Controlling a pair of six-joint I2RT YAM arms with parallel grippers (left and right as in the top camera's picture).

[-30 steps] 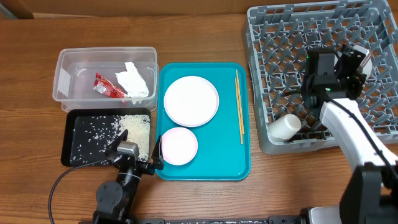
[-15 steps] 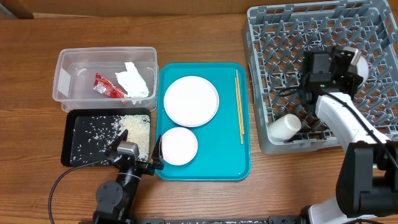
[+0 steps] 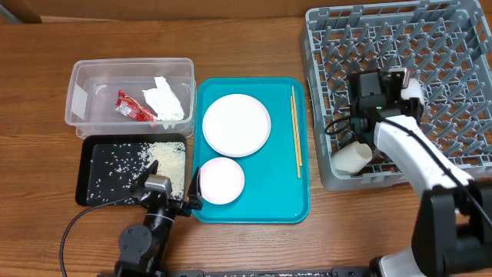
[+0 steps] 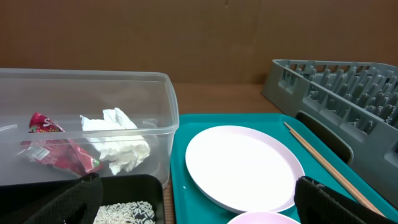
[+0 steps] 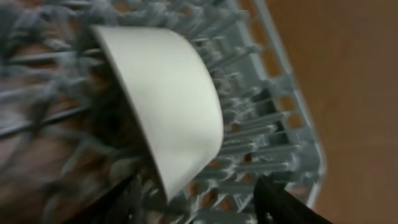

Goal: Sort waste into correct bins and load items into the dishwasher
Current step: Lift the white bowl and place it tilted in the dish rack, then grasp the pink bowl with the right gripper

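While the left pincer (image 3: 167, 192) rests at the lower left of the overhead frame, fingers (image 4: 68, 202) spread wide and holding nothing, the small bowl (image 3: 221, 179), round and white inside, sits just to its right on the teal tray (image 3: 269, 196). To the pincer's upper left, the shallow black tray (image 3: 81, 173) holds loose rice (image 3: 165, 161), heaped at its right end. Farther up the teal tray lies the large plate (image 3: 236, 125), face up. The thin wooden chopsticks (image 3: 296, 131) lie along the tray's right edge, long axis running top to bottom of the frame. At upper left, the clear tub (image 3: 77, 100) holds the red packet (image 3: 132, 108) and the crumpled napkin (image 3: 167, 100).

On the right of the wooden surface (image 3: 46, 231), the grey rack (image 3: 461, 38) holds a small white cup (image 3: 351, 157). It lies on its side in the rack's lower-left corner, long axis slanting from lower left to upper right.

In the right wrist view, the right pincer (image 5: 196, 190) shows its fingers (image 5: 280, 205) apart at the lower edge. A white vessel (image 5: 168, 99) stands tilted among the pegs just beyond and between them. The blur does not show whether they grip it.
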